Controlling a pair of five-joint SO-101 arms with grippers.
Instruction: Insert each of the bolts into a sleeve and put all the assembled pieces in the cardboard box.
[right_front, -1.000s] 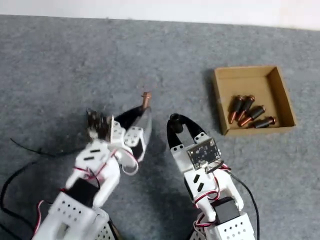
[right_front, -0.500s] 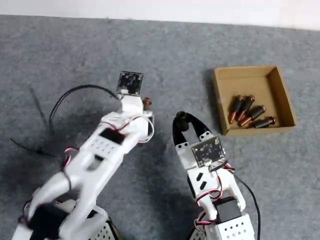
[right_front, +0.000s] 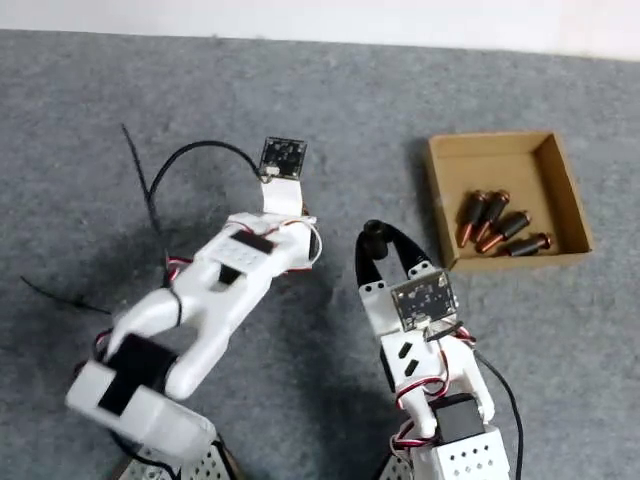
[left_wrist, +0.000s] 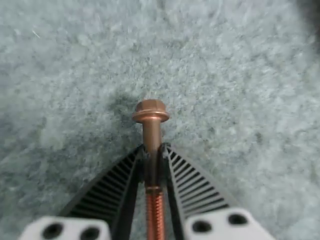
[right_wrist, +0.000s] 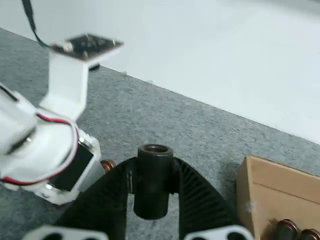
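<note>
Quick count: one loose bolt (left_wrist: 150, 114), one loose sleeve (right_wrist: 151, 180), one cardboard box (right_front: 500, 145), and four assembled pieces (right_front: 497, 225) already lying in the box, bunched toward its near wall.

Compared with a second ago, the left arm (right_front: 220, 290) has swung down and stretched out over the grey carpet (right_front: 150, 90). Its camera board (right_front: 283, 158) now sits on top. Back then the bolt stuck up with its head in the air; in the left wrist view it now points head-first at the carpet. The right gripper (right_front: 378, 240) has drifted a bit toward the box.

The left gripper (left_wrist: 153, 148) is almost fully closed, pinching the bolt's shank right at its fingertips. The flanged head pokes out past the tips and the thread runs back between the fingers. The right gripper is partly closed around the black sleeve, which stands upright between its tips with the open bore facing up.

Bolt and sleeve are near each other mid-table but not touching, and the box sits off beside the right gripper.
</note>
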